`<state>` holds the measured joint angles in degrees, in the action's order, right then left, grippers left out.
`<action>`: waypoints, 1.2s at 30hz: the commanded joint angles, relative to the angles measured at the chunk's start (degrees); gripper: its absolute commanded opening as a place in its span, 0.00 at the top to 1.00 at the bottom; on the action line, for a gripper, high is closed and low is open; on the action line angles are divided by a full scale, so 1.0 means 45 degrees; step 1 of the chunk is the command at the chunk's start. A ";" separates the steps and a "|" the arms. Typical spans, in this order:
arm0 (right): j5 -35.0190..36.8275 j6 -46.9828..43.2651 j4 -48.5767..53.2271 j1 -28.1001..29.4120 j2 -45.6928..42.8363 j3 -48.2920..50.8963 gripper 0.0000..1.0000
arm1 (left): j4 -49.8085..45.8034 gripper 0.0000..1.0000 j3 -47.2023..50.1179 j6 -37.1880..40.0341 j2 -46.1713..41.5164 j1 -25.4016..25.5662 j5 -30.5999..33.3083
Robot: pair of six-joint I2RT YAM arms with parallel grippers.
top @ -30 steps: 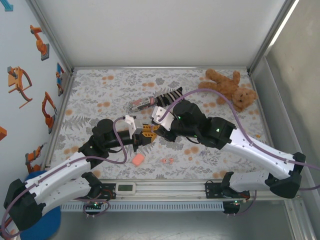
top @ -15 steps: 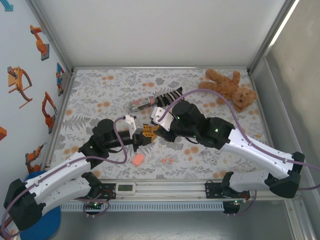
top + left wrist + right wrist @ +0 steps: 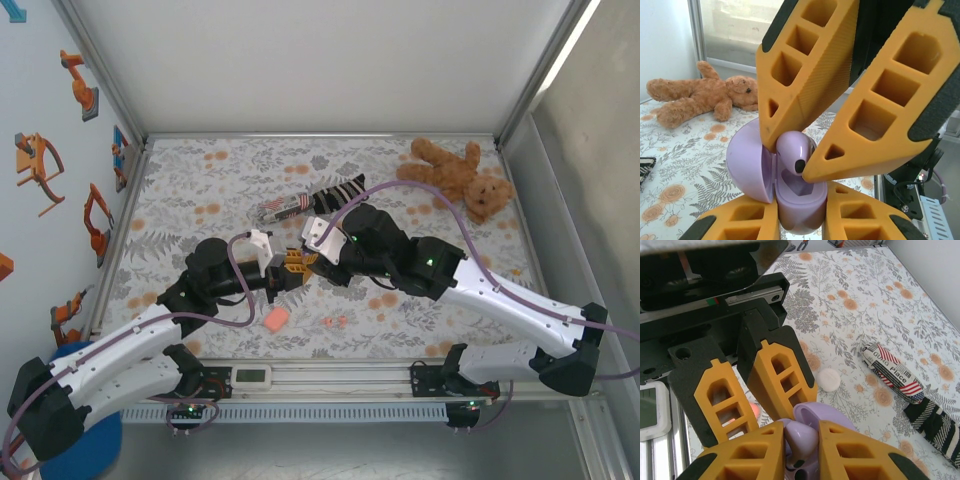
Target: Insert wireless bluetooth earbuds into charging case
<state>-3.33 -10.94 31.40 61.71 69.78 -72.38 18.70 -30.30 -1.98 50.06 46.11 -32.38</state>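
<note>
An open lilac charging case (image 3: 801, 202) is held upright, with my left gripper (image 3: 800, 215) shut on its base and its lid (image 3: 746, 161) swung out to the left. My right gripper (image 3: 802, 450) comes down from above, shut on a lilac earbud (image 3: 794, 150). The earbud's tip sits at the mouth of the case's socket. Both grippers meet at the table's middle, left gripper (image 3: 283, 275) against right gripper (image 3: 308, 260). Two tiny coral-red earbuds (image 3: 336, 322) lie loose on the cloth near the front edge, apart from both grippers.
A salmon-orange rounded case (image 3: 276, 318) lies in front of the left gripper. A flag-printed tube (image 3: 280, 208) and a striped sock (image 3: 338, 193) lie behind the grippers, with a teddy bear (image 3: 462, 177) at the back right. A small white disc (image 3: 829, 379) rests on the floral cloth.
The right arm has stayed almost where it was. The left arm and the case have held still.
</note>
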 commanded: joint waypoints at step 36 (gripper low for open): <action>0.3439 0.4714 0.0252 -0.1585 -0.2338 0.0240 0.07 | -0.0246 1.00 0.0102 0.0587 -0.0987 0.0164 0.0582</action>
<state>11.27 4.97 31.22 56.88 60.38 -72.75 18.20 -30.30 -1.04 47.05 46.48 -30.39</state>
